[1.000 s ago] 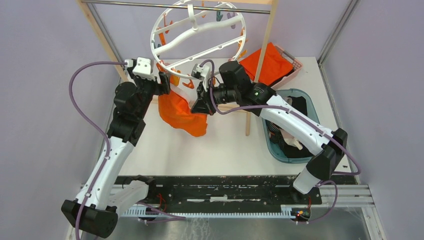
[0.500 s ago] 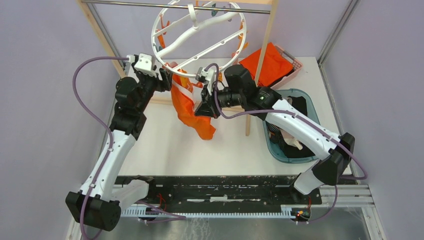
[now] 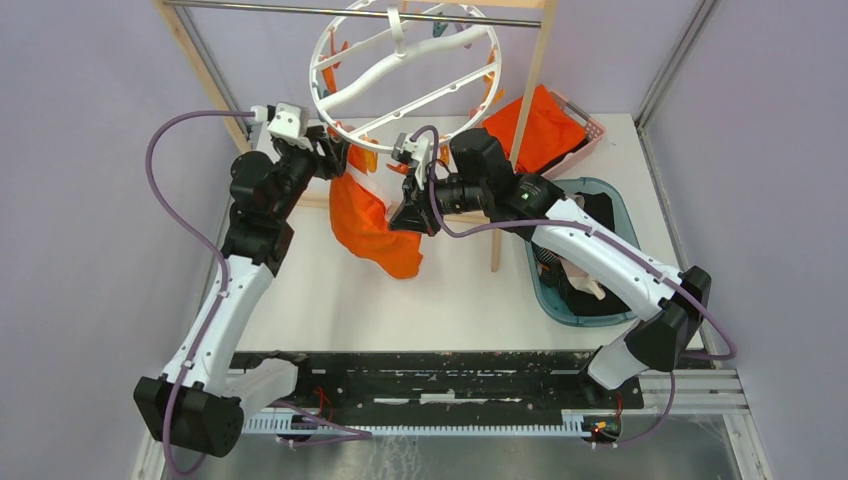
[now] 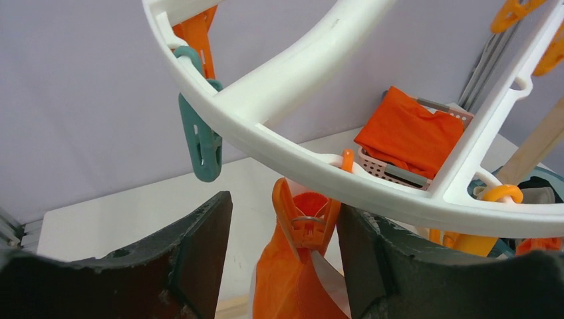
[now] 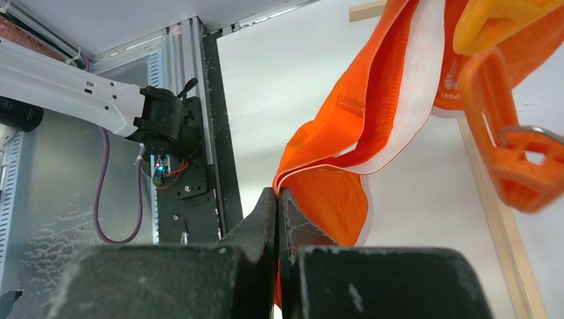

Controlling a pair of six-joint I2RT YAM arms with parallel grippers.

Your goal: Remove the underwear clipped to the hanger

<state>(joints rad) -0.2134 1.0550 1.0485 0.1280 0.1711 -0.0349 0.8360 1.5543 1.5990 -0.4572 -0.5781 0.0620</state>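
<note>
Right tool (image 5: 277,198) apparently pinching orange underwear (image 5: 336,199) edge.

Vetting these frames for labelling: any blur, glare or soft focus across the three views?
Top external: evenly lit and sharp, only mild sheen on the metal sheet at the near edge. Left wrist: hanger ring crisp, left claw dark and soft. Right wrist: underwear hem sharp, close orange peg and right claw blurred.

The left gripper (image 3: 338,160) has climbed toward upper centre, its jaws narrowing around an orange peg (image 4: 302,222), while the hanger (image 4: 286,151) swung slightly right and the orange underwear (image 3: 370,225), briefly twisted thin, hangs broad again.
</note>
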